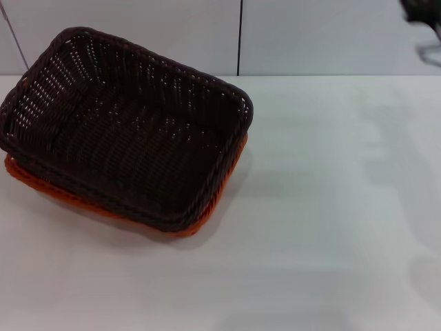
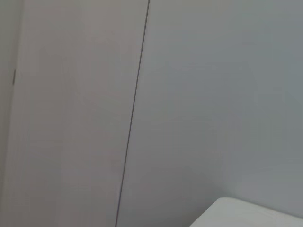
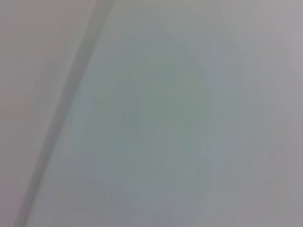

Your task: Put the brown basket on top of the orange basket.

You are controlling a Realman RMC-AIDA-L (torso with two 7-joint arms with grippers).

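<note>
- Fingers of both grippers go unseen; only a dark blurred piece of the right arm (image 1: 422, 21) shows at two o'clock in the head view, so their state cannot be told.
- Nested on the orange basket (image 1: 207, 210), the brown basket (image 1: 127, 127) sits at ten o'clock on the white table (image 1: 331, 227).
- Nearly black woven strands form sloped openwork sides under a braided rim, rectangular with rounded corners.
- Bright orange weave peeks out beneath as a thin band along the near and right edges.
- Smooth pale wall panels (image 2: 213, 94) fill both wrist views.
</note>
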